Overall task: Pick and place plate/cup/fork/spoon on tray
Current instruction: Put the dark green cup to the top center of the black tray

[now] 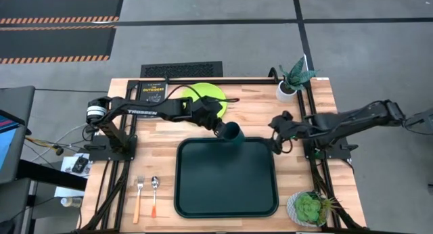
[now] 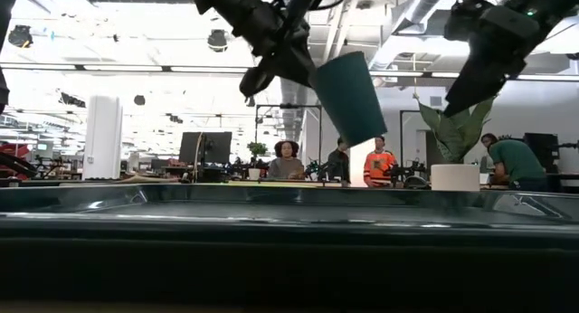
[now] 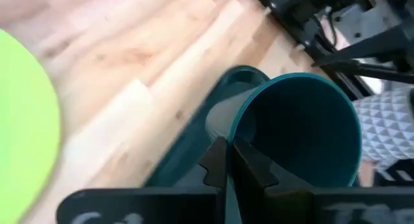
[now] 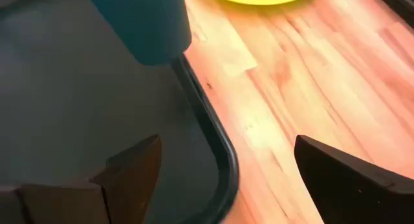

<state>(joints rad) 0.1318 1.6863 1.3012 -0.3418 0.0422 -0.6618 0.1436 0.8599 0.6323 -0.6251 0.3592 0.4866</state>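
My left gripper (image 1: 222, 126) is shut on the dark teal cup (image 1: 233, 132), held in the air over the far rim of the dark green tray (image 1: 226, 203); the low view shows the cup (image 2: 348, 96) well above the tray. The lime-green plate (image 1: 203, 93) lies flat on the table beyond the tray, partly under my left arm. The fork (image 1: 139, 197) and the spoon (image 1: 154, 195) lie side by side on the table left of the tray. My right gripper (image 1: 277, 136) hangs open and empty at the tray's far right corner. My left gripper holds the cup by its rim (image 3: 240, 130), on the side nearest the wrist, with one finger (image 3: 255, 169) inside the cup and the other (image 3: 212, 166) outside its wall. The fingers slant down from the table's left and far side. The cup is lifted clear and tilted, mouth uppermost, base down (image 2: 366, 132).
A black book (image 1: 152, 92) lies at the far left of the table. A white pot with a spiky plant (image 1: 289, 85) stands at the far right corner, and a succulent in a pot (image 1: 308, 208) at the near right corner. Black frame rails run along both table sides.
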